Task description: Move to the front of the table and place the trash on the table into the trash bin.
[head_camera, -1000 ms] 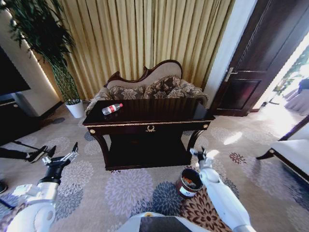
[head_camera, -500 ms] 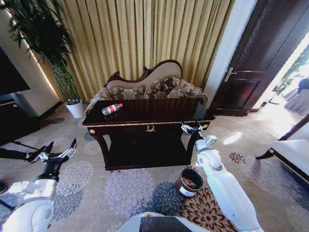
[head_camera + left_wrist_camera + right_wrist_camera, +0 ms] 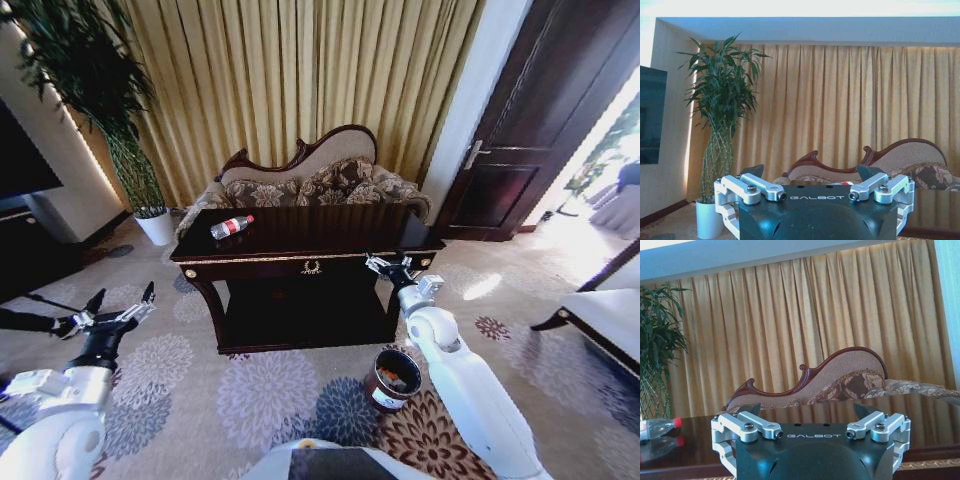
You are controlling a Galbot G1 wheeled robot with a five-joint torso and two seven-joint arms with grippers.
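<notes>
The dark glossy table (image 3: 330,228) stands in front of me, with gold trim and a gold ornament on its front. A clear plastic bottle (image 3: 231,225) with a red label and cap lies on its left end, and the right wrist view catches that bottle (image 3: 657,427) at the table's edge. The small round dark-brown trash bin (image 3: 391,377) sits on the carpet by the table's right leg, with orange scraps inside. My right gripper (image 3: 387,266) is open, raised level with the table's front right corner. My left gripper (image 3: 112,304) is open, out over the carpet well left of the table.
A patterned sofa (image 3: 320,180) stands behind the table against gold curtains. A tall plant in a white pot (image 3: 155,225) is at the back left. A dark door (image 3: 540,130) is on the right, and a pale bench (image 3: 600,315) at the right edge.
My right arm has risen from beside the bin to the table's front right corner. My left gripper has risen a little.
</notes>
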